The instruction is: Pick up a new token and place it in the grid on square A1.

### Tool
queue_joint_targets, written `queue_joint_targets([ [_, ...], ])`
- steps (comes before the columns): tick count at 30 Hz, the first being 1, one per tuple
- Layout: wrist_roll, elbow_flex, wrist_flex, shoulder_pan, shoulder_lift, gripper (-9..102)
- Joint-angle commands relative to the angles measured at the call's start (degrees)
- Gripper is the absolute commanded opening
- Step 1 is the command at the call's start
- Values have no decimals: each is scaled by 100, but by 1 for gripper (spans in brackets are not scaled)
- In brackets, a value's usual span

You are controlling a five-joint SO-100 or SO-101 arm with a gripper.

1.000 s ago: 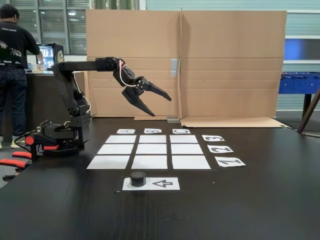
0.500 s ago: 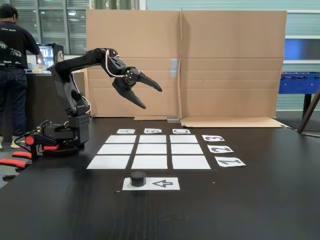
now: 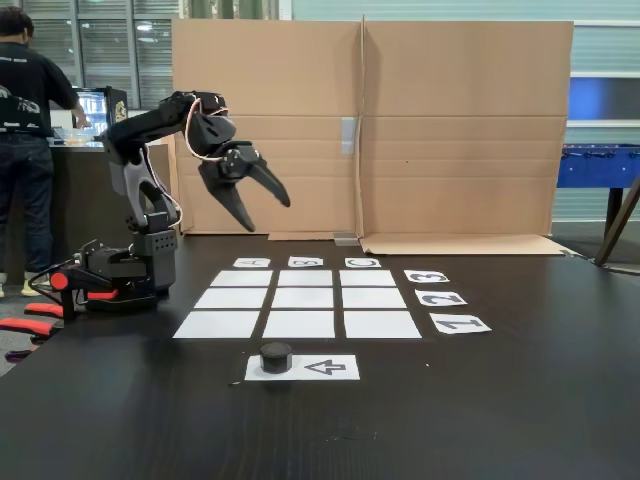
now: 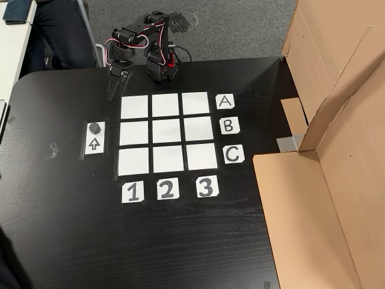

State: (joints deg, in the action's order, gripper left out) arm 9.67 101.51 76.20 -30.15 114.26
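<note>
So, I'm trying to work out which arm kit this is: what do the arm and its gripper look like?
The arm is all black, built of blocky servo-shaped links on a black base. The gripper has two long, pointed black fingers. Thin red and white wires loop along the upper links near the wrist. A red part shows at the base in the other view. No markings can be made out.

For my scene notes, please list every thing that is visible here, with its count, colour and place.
token: one, black, on the arrow sheet's end.
arrow sheet: one, white, beside the grid.
grid: nine white squares, all bare, table centre.
square A1: one, white, corner cell nearest the gripper.
letter cards: three, white.
number cards: three, white.
cardboard screen: brown, at table edge.
person: one, standing in the background.
gripper: one, black, open, raised above the table.
</note>
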Motion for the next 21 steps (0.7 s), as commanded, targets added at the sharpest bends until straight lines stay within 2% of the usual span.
queue_joint_targets([
  [1, 229, -158, 308, -299, -105, 33],
  [12, 694, -396, 475, -817, -958, 33],
  [21, 765, -1626, 475, -1310, -2435, 33],
])
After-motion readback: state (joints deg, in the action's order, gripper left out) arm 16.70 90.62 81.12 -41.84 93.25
